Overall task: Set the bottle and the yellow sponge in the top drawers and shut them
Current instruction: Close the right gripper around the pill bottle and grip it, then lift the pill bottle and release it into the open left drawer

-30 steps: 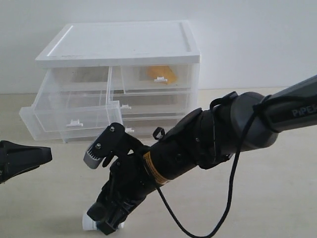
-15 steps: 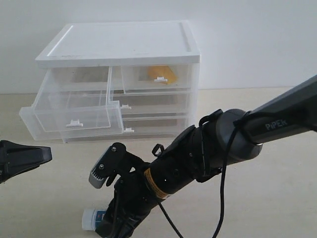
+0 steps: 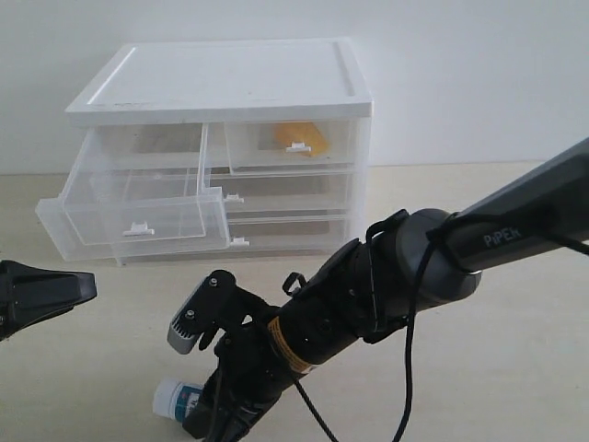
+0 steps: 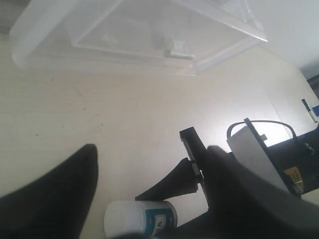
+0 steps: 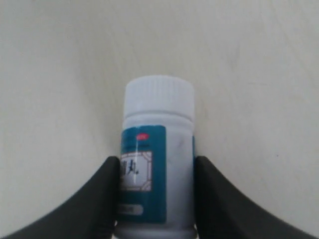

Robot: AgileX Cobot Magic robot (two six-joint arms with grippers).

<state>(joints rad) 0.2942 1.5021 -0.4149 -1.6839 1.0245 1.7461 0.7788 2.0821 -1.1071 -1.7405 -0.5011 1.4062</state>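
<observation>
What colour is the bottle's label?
Teal-blue with white print; the bottle shows best in the right wrist view.

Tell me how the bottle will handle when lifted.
Probably rigid: the bottle looks like hard plastic. Lying on its side, its round body may roll if nudged. Its smooth side could slip in the right gripper.

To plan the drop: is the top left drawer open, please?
Open: the top left drawer juts out from the chest.
</observation>
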